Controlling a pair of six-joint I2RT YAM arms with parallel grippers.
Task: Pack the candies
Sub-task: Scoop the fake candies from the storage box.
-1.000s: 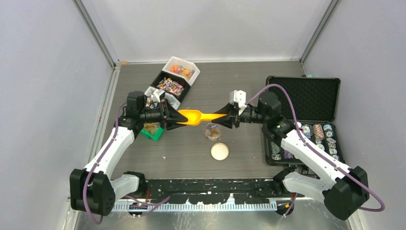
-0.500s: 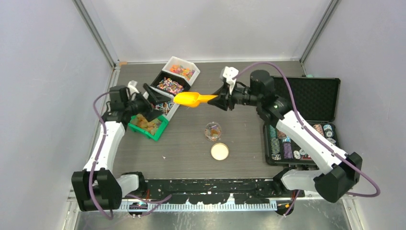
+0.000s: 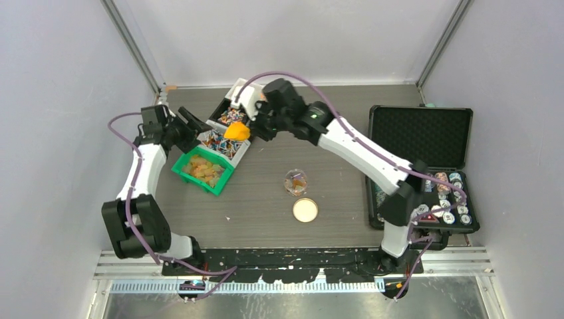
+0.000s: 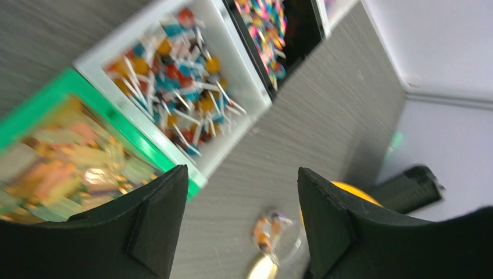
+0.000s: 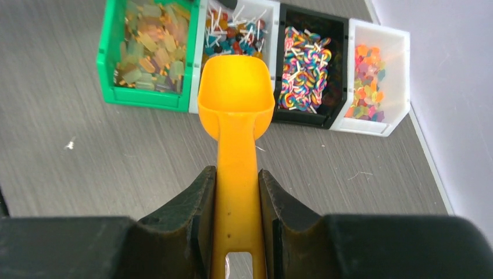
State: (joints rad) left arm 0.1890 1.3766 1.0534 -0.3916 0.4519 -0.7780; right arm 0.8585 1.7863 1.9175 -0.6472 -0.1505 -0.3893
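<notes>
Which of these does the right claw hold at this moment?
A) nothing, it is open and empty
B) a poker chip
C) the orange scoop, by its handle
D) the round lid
C: in the right wrist view the right claw is clamped on the handle of the orange scoop, one finger on each side of it.

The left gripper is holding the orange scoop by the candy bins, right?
Not quite. It is the right gripper that is holding the orange scoop by the candy bins; the right wrist view shows its jaws shut on the handle. The left gripper stands open with nothing between its fingers, as the left wrist view shows.
</notes>
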